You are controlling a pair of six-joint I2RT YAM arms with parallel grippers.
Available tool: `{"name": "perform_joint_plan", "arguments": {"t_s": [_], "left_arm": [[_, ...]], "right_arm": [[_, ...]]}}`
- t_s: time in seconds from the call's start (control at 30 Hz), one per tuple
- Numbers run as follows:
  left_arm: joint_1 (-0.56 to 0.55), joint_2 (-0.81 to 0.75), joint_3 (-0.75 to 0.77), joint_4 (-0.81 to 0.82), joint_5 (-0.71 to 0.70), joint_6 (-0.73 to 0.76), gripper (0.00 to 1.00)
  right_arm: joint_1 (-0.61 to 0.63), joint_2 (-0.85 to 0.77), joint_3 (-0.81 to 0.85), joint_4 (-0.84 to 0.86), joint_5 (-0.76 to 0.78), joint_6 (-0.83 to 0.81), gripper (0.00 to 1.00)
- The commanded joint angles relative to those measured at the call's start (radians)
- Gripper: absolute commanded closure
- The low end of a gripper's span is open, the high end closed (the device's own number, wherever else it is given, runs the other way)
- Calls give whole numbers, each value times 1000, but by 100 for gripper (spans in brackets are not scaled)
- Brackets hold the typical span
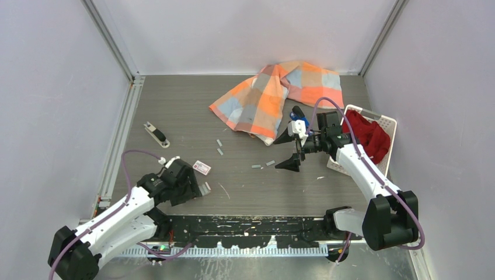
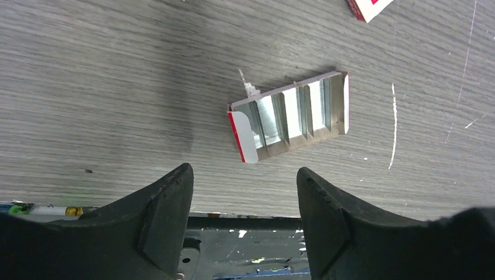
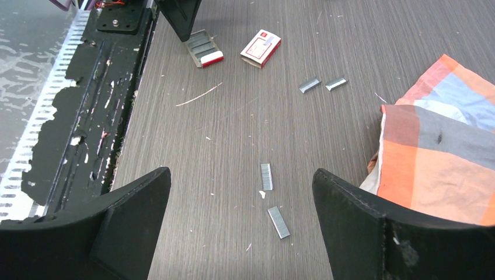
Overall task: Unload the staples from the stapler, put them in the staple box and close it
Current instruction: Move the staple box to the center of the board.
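Note:
Several short silver staples strips lie loose mid-table point(image 1: 256, 167). Two of them point(image 3: 266, 176) sit on the wood between my right gripper's point(image 3: 241, 175) wide-open fingers, and two more lie farther off point(image 3: 309, 85). The slim silver-and-dark thing at the back left looks like the stapler point(image 1: 156, 135), far from both grippers. My left gripper point(image 2: 245, 175) is open and holds nothing. Just ahead of its tips lies an open cardboard tray point(image 2: 289, 116) with rows of staples in it. My right gripper point(image 1: 286, 151) hovers right of centre, pointing left.
A white-and-red packet point(image 1: 202, 167) lies near the tray. An orange-and-blue checked cloth point(image 1: 274, 96) is spread at the back. A white basket point(image 1: 388, 122) with a red cloth stands at the right. A small blue piece point(image 1: 299, 121) shows behind my right wrist.

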Motion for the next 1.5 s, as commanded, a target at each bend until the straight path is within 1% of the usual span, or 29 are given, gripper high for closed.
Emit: {"name": "perform_joint_plan", "arguments": {"t_s": [0.0, 0.17, 0.33, 0.4, 0.5, 0.67, 0.9, 1.03, 1.1, 1.2, 1.3, 1.37, 1.43, 1.47], "left_arm": [[3, -14, 25, 36, -69, -35, 34], [10, 21, -26, 159, -25, -55, 35], [16, 72, -30, 215, -16, -57, 38], [18, 94, -29, 233, -7, -53, 40], [17, 135, -25, 265, 19, -33, 47], [17, 206, -13, 343, 77, -12, 54], [15, 331, 3, 465, 175, -8, 60], [-3, 390, 29, 513, 213, -18, 61], [-13, 412, 40, 534, 219, -19, 61], [-23, 440, 52, 557, 229, -17, 60], [-28, 460, 61, 580, 241, -16, 60], [-28, 464, 59, 600, 248, -13, 59], [-29, 464, 53, 620, 252, -10, 59], [-30, 464, 51, 627, 254, -6, 59]], "right_arm": [[-3, -32, 8, 1, -31, -17, 5], [-3, -32, 8, 0, -31, -20, 5], [-3, -33, 9, -3, -32, -22, 5], [-3, -33, 8, -4, -33, -21, 5], [-2, -33, 9, -5, -32, -25, 5], [-3, -34, 10, -8, -32, -26, 5], [-4, -30, 8, -9, -37, -28, 5], [5, -24, -9, 7, -79, -27, 3], [31, -24, -27, 32, -56, -22, 3], [102, -20, -46, 79, 34, -14, 3], [207, -4, -78, 180, 171, 46, 2], [284, 25, -79, 222, 253, 61, 0], [373, 68, -69, 255, 320, 76, 0], [399, 91, -62, 268, 356, 85, 0]]}}
